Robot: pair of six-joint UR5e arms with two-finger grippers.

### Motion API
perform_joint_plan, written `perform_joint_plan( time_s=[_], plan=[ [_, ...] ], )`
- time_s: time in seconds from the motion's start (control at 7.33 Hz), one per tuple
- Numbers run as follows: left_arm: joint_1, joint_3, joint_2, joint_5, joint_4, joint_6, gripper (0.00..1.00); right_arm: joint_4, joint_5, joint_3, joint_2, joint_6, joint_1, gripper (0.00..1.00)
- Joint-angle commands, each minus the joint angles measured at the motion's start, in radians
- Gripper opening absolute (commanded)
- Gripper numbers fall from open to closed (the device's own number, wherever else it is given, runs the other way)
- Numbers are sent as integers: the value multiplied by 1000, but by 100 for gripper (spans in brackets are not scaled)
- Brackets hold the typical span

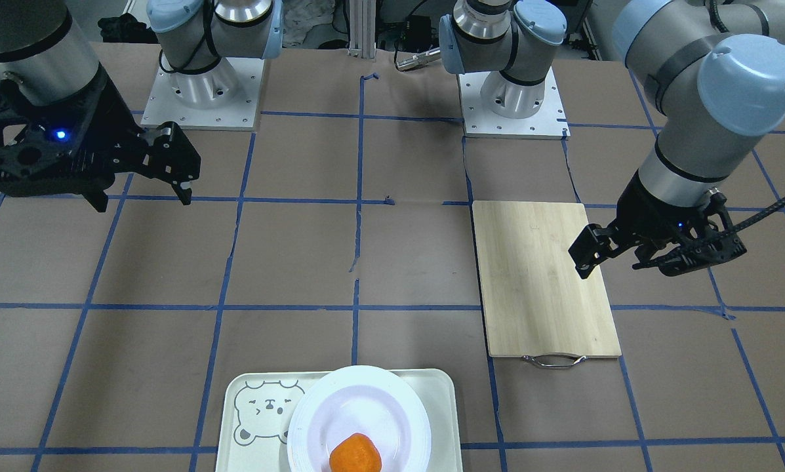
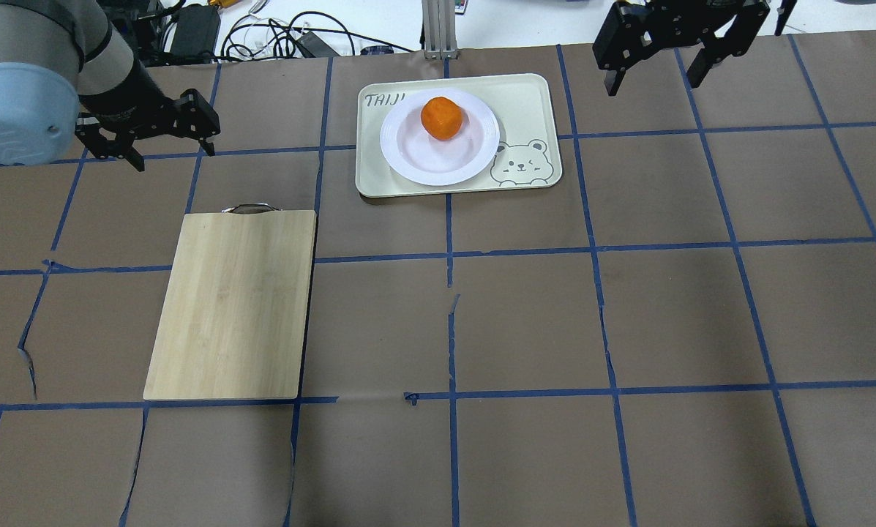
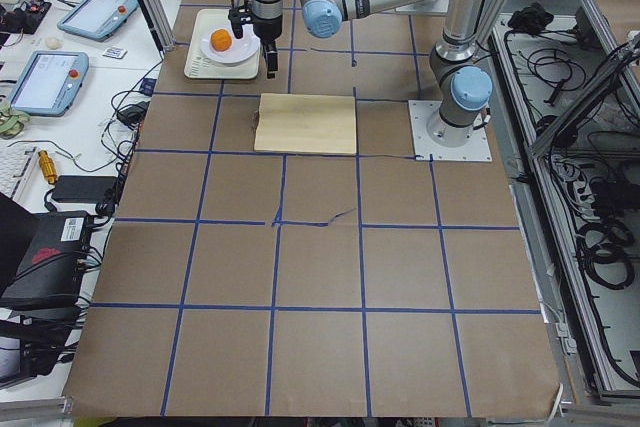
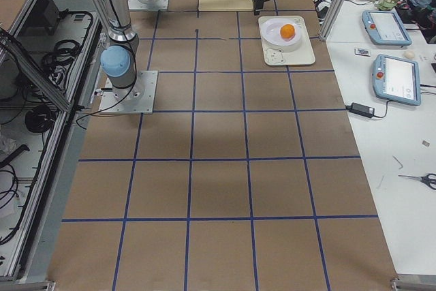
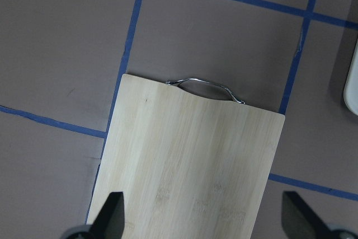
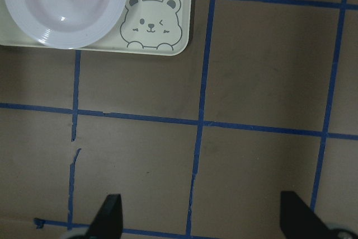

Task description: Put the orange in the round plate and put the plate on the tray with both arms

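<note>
Orange (image 2: 441, 118) is sitting in plate (image 2: 408, 157) on tray (image 2: 525, 102), between left claw (image 2: 174, 156) and right claw (image 2: 653, 86), both hanging open, empty. Looking done: retreat high, clear of tray.

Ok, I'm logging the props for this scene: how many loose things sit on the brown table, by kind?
Orange: 1
Round plate: 1
Tray: 1
Bamboo cutting board: 1
Total: 4
</note>
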State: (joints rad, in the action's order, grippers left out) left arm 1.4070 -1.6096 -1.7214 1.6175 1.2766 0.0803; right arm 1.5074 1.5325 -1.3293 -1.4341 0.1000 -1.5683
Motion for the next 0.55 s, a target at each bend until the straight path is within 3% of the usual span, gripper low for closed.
perform_joint_plan(
  time_s=[0.0, 0.27, 0.41],
  plan=[
    [7, 4, 69, 1, 9, 1, 100, -9, 6, -24, -41, -82, -24, 100],
    [84, 20, 124, 17, 70, -2, 100, 67, 62, -33, -23, -88, -73, 100],
    [114, 22, 138, 69, 95, -4, 100, 69, 63, -39, -19, -83, -70, 100]
  ],
)
